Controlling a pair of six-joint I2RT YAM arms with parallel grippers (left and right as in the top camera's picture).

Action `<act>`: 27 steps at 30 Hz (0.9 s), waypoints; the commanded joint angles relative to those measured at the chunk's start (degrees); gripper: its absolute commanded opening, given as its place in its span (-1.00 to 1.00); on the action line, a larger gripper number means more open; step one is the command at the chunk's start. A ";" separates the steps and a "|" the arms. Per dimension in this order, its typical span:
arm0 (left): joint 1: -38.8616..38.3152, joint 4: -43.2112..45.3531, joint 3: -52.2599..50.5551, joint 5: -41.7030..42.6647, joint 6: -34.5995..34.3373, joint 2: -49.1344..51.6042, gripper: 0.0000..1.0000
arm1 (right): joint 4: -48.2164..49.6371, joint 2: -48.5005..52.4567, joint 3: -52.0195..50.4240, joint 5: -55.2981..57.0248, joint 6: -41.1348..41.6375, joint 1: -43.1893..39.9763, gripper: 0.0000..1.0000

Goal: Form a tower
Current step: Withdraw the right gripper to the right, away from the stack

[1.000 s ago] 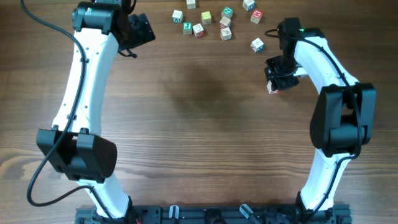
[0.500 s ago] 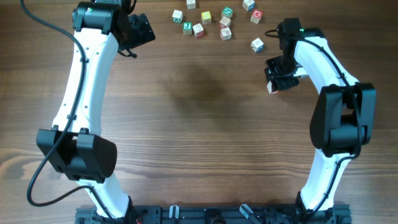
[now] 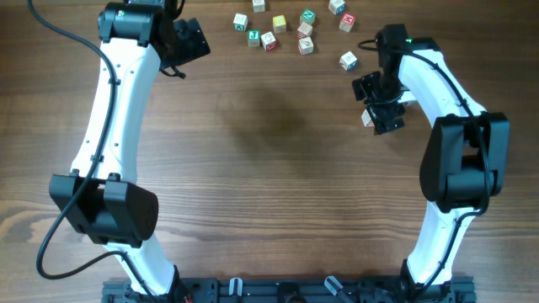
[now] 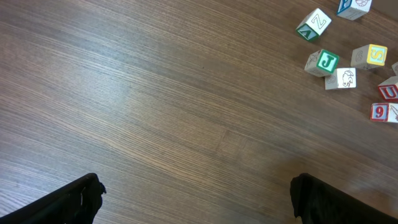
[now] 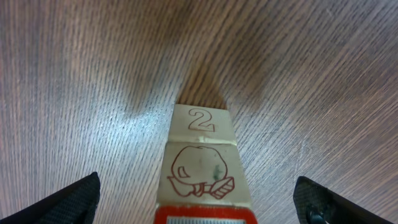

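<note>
The tower (image 5: 200,162) stands upright on the wooden table: a pale cube with a red 2, and on it a cube with a red drawing and a red-framed top face. From overhead the tower (image 3: 367,118) shows at the right. My right gripper (image 5: 199,202) is open, with its fingers wide apart on either side of the tower and not touching it. In the overhead view the right gripper (image 3: 376,106) hangs over the stack. My left gripper (image 4: 196,199) is open over bare wood, and overhead the left gripper (image 3: 190,39) is at the far left.
Several loose letter cubes (image 3: 286,25) lie scattered at the table's far edge, and one single cube (image 3: 348,61) lies just beyond the right gripper. The left wrist view shows some of these cubes (image 4: 328,61) at its upper right.
The right gripper's jaws have spread wide and let go of the tower's top cube. The tower stays standing. The left arm has not moved.
</note>
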 commanded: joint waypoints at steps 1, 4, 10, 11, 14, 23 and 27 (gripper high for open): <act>0.11 0.00 -0.09 0.26 -0.13 -1.42 1.00 | 0.00 -4.72 -0.31 0.26 -3.23 0.35 1.00; 0.11 0.00 -0.09 0.26 -0.13 -1.42 1.00 | -0.70 -9.20 -0.31 -2.91 -5.38 0.33 0.99; 0.09 0.00 -0.09 0.26 -0.13 -1.42 1.00 | -5.38 -21.07 -0.31 6.51 -5.90 0.28 0.82; 0.09 0.02 -0.09 0.26 -0.13 -1.44 1.00 | -5.31 -21.35 -0.31 8.55 -5.81 0.11 0.55; 0.11 0.02 -0.09 0.26 -0.13 -1.44 1.00 | -5.33 -20.17 -0.61 8.11 -5.44 -2.51 -0.22; 0.11 0.00 -0.09 0.26 -0.13 -1.42 1.00 | 14.95 -13.33 -17.29 -9.53 -11.06 -13.14 -0.91; 0.11 0.00 -0.09 0.26 -0.13 -1.42 1.00 | 20.70 -6.91 -17.84 -14.23 -13.55 -13.22 -0.91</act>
